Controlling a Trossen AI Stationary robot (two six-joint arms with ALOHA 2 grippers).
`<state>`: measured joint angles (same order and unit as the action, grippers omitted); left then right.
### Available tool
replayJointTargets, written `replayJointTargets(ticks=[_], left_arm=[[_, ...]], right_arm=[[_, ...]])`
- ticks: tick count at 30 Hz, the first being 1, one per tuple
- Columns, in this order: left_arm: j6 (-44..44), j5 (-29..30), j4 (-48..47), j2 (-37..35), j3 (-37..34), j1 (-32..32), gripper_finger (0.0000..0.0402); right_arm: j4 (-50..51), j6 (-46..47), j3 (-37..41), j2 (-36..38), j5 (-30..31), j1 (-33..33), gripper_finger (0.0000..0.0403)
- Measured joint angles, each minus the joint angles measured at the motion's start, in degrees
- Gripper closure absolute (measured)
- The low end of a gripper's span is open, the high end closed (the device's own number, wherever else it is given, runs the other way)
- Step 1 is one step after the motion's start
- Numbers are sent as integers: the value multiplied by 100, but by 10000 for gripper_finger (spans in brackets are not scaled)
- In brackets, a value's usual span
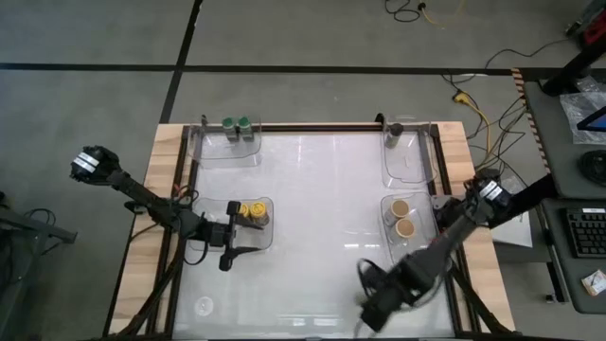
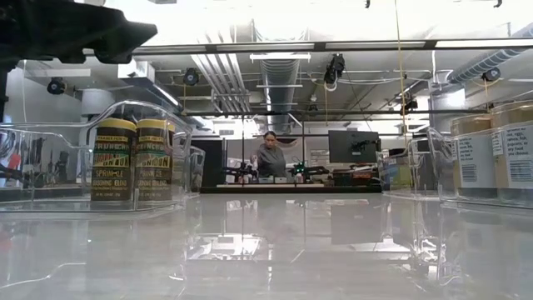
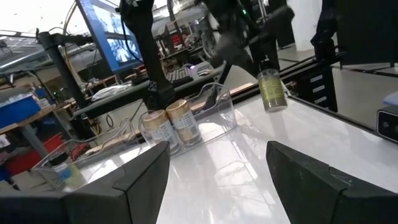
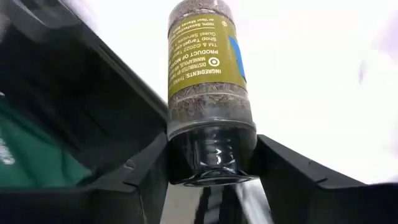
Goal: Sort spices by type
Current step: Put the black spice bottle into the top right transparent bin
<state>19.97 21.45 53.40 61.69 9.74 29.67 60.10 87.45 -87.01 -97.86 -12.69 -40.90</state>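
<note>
Spices are mostly binned already: two yellow-lidded jars (image 1: 252, 210) in a clear tray (image 1: 265, 237) by the left tool (image 1: 230, 248), two green-lidded jars (image 1: 236, 124) in the far tray, two tan-lidded jars (image 1: 402, 217) in the tray beside the right arm. The right tool (image 4: 211, 171) pinches one dark-capped jar (image 4: 208, 93) by its cap end, lifted off the surface (image 1: 322, 189). My guess is that hold is low and narrow, so a swing could tip the jar out, or knock a thin tray wall. The left tool hangs spread and empty. The middle of the surface, past the yellow jars' tray, lies bare for travel.
</note>
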Motion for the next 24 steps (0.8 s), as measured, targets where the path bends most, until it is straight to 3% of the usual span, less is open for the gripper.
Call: replayJointTargets(ticks=[4,12,18,24], left_arm=[[8,0,-4,0,0,-2,151],[11,0,-37,0,0,-2,151],[39,33,-47,-2,0,-2,151],[50,269,-119,-2,0,-4,151]], right_arm=[[195,-1524,-402,-66,522,712,204],[1531,-4276,-625,-111,1492,1995,201],[1732,-6558,-842,-442,2701,2677,202],[2546,-8786,-1327,-1054,4017,3039,200]])
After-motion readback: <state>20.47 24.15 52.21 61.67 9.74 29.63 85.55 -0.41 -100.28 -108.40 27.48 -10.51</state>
